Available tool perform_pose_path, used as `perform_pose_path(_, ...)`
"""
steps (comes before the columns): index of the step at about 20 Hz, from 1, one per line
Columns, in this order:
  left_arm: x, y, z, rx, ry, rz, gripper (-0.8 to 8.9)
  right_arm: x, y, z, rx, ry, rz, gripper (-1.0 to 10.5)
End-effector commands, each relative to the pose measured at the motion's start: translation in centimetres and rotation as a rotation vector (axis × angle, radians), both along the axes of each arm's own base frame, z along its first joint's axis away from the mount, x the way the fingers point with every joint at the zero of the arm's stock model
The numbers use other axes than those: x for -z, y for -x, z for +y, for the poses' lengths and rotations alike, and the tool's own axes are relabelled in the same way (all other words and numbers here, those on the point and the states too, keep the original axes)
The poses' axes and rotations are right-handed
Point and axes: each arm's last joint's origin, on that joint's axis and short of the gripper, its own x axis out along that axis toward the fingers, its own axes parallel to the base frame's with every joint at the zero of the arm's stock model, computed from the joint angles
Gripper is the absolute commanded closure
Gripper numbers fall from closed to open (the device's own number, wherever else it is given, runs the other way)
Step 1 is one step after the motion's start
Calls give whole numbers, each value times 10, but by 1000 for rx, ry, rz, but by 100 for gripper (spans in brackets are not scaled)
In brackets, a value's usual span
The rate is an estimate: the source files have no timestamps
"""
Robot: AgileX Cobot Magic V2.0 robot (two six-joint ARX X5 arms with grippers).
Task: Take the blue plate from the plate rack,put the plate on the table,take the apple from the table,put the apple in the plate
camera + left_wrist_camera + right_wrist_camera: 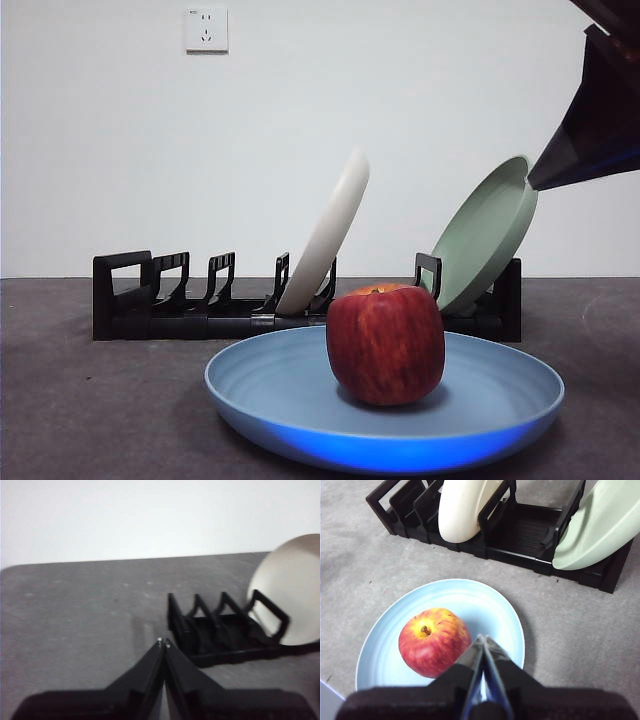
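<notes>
Apple (385, 345) sits upright in blue plate (384, 420) on table (80, 400), before plate rack (180, 300) | right gripper (484, 642) pressed together, empty, above plate | left gripper (163, 643) pressed together, away | risk: you clip the rim withdrawing, apple rolls

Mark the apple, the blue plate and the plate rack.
apple (385, 345): front view, middle of its red side.
blue plate (270, 375): front view, bare inner surface beside the apple.
plate rack (520, 530): right wrist view, black base between the two leaning plates.
</notes>
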Motion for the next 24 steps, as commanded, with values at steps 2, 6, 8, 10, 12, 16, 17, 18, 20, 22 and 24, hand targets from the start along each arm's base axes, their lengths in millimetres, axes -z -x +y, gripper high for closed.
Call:
perform_pose_path(2, 33, -5, 4, -44, -17, -68, 817, -1, 0, 0, 7, -10, -4, 946)
perform_pose_path(6, 57, -6, 5, -51, -18, -11, 817, -1, 0, 0, 7, -10, -4, 946)
perform_pose_path(8, 63, -5, 5, -53, -20, 51, 817, -1, 0, 0, 7, -10, -4, 946)
perform_pose_path(10, 64, -5, 5, -52, -11, 61, 817, -1, 0, 0, 7, -10, -4, 946)
perform_pose_path(12, 64, -5, 5, -51, -11, 59, 817, -1, 0, 0, 7, -10, -4, 946)
perform_pose_path(16, 64, -5, 5, -52, -11, 59, 817, -1, 0, 0, 7, -10, -4, 946)
perform_pose_path(17, 64, -5, 5, -52, -11, 59, 817, -1, 0, 0, 7, -10, -4, 946)
perform_pose_path(18, 64, -5, 5, -52, -11, 59, 817, -1, 0, 0, 7, -10, -4, 946)
perform_pose_path(20, 64, -5, 5, -52, -11, 59, 817, -1, 0, 0, 7, -10, -4, 946)
perform_pose_path(22, 64, -5, 5, -52, -11, 59, 817, -1, 0, 0, 7, -10, -4, 946)
perform_pose_path(24, 64, -5, 5, -52, -11, 59, 817, -1, 0, 0, 7, -9, -3, 946)
